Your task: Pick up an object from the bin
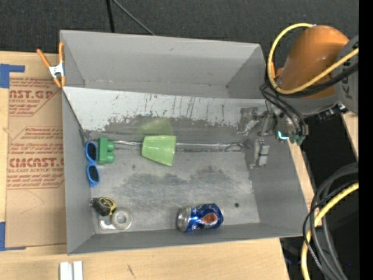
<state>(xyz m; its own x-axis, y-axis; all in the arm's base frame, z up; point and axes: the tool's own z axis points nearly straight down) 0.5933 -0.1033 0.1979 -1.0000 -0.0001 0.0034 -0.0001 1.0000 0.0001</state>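
While the pincer (260, 147) hangs by the right wall of the bin (175, 57) in the camera view, only bare floor lies under it. I judge the task to be at the approach, with nothing chosen yet. Nearest is a pale green cup (158, 149) on its side, well apart toward the view's left of the pincer. A crushed blue can (200, 218) lies left of it too, by the front wall. Beyond the cup are a green block (106, 150), blue sunglasses (91, 163), and a dark tape measure (104, 205) beside a silvery ring (120, 219). The next move calls for crossing to one of these and coming down squarely over it. I cannot tell whether the pincer is open or closed, because the wrist parts crowd it. Nothing shows in its grip.
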